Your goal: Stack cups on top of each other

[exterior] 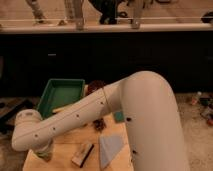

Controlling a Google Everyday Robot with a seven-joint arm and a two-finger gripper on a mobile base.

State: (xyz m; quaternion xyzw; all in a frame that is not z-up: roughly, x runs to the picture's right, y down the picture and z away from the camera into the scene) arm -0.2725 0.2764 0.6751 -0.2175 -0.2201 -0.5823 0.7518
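Note:
My white arm (95, 112) reaches from the right across the wooden table (67, 145) to its front left corner. The gripper (41, 146) hangs below the round wrist there, mostly hidden by the arm. A green part of the gripper shows near the table's left edge.
A green tray (62, 94) sits at the back left, a dark brown bowl (96, 86) beside it. A small dark object (99, 124), a teal square (118, 116), a brush-like block (82, 154) and a grey-blue folded cloth (111, 148) lie mid-table.

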